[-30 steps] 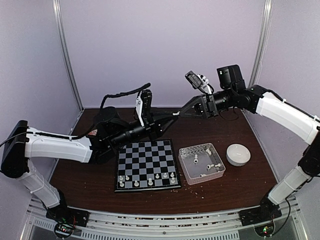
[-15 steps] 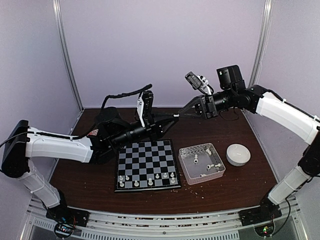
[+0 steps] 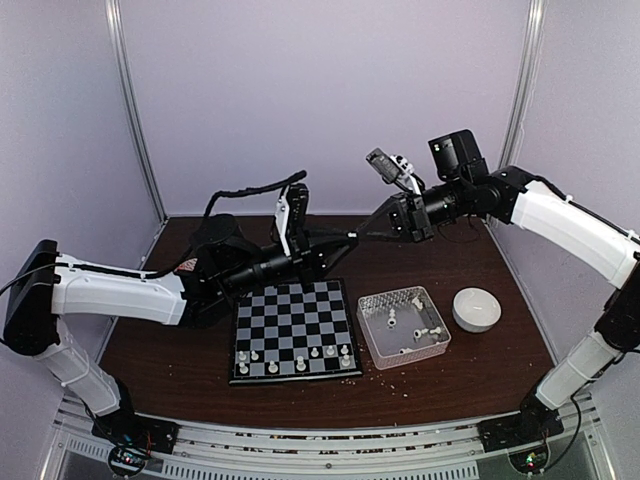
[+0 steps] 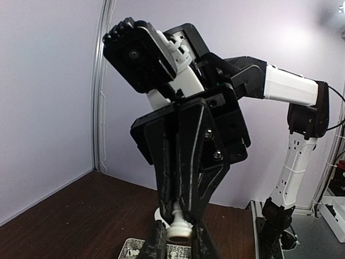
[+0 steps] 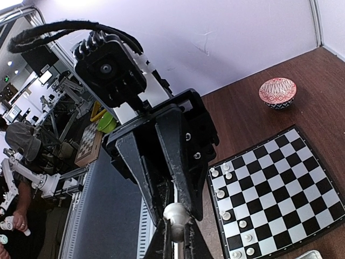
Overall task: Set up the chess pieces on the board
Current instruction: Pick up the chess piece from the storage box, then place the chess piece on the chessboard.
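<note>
Mid-air handover above far edge of flat black-and-grey checkered chessboard (image 3: pixel 292 330): we see right gripper (image 5: pixel 175 241) and left gripper (image 4: pixel 178 244) both clenched on small white plastic chess piece (image 4: pixel 177 229). Next, we judge: left lets go, right lowers piece to vacant near-edge square.

Robotics lab: lilac-walled test booth (image 3: pixel 320 90) with aluminium posts (image 3: pixel 133 110), more arm rigs (image 5: pixel 38 181) beyond.

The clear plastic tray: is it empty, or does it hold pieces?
Not empty. The top view shows a few white chess pieces lying loose inside the clear tray, beside the board.
</note>
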`<state>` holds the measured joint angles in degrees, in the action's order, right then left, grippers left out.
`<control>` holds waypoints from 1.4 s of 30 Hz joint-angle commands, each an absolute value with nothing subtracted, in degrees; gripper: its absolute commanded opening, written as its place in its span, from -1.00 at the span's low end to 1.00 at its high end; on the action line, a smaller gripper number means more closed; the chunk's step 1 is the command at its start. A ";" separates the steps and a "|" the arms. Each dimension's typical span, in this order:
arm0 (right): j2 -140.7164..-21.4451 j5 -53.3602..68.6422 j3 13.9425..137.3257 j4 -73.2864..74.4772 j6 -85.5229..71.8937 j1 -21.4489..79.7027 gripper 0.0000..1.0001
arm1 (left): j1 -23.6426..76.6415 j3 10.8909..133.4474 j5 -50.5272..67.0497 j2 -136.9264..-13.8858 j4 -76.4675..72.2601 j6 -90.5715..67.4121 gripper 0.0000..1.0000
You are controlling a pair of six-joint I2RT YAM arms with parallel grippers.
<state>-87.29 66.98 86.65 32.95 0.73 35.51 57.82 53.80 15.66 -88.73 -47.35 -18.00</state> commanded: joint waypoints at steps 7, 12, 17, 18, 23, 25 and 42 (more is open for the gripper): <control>-89.88 55.63 97.31 49.87 15.40 37.05 -1.00 | 56.70 50.32 5.66 -82.63 -38.30 -16.57 -0.10; -94.18 36.65 101.89 60.69 26.79 42.60 -1.00 | 55.42 43.23 -2.58 -71.07 -28.23 -13.17 0.06; -100.19 23.65 103.20 63.29 29.22 48.90 -1.00 | 54.13 38.55 -15.46 -60.34 -20.82 -11.26 0.15; -102.08 21.80 103.87 64.23 29.46 50.20 -1.00 | 53.95 38.04 -17.62 -58.51 -19.61 -10.89 0.16; -110.99 14.43 107.49 67.48 30.64 55.30 -1.00 | 53.18 35.65 -25.69 -52.15 -17.27 -10.51 0.21; -113.83 12.23 108.52 67.10 30.82 56.73 -1.00 | 53.01 35.04 -26.89 -51.02 -17.11 -10.84 0.22; -132.68 8.54 126.76 69.80 31.64 63.58 -1.00 | 52.91 33.82 -26.75 -50.70 -16.85 -15.71 0.21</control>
<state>-130.30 10.90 125.97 68.14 30.65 62.43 53.19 34.46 -25.91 -51.07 -15.29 -14.04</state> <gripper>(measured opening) 0.038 0.606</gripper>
